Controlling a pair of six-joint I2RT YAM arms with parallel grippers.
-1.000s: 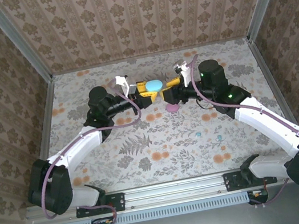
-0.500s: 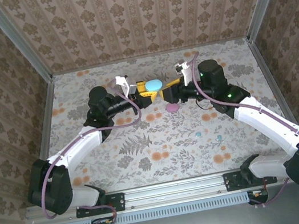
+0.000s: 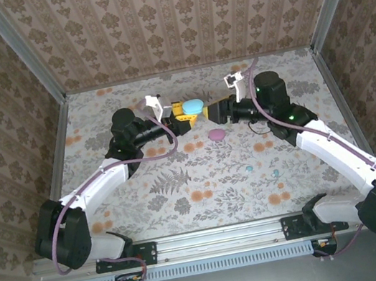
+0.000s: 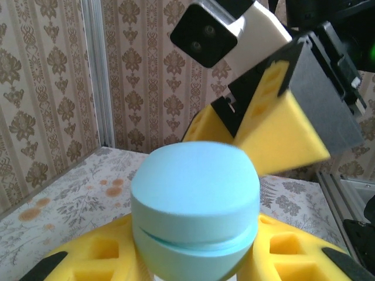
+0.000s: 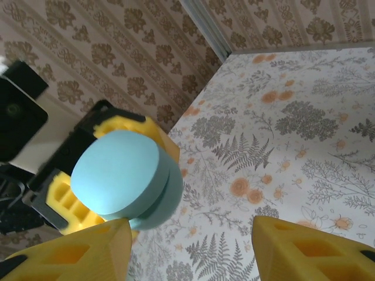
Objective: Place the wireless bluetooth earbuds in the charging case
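While the left gripper (image 3: 187, 113) is clamped on the pale blue charging case (image 4: 196, 199), the right gripper (image 5: 190, 250) hangs just beside it, fingers apart (nothing between them); two tiny earbuds (image 3: 249, 168) lie on the floral table (image 3: 185, 206), well apart from the case.

Bright, even, diffuse light; soft shadows; wrist-view foregrounds slightly blurred.
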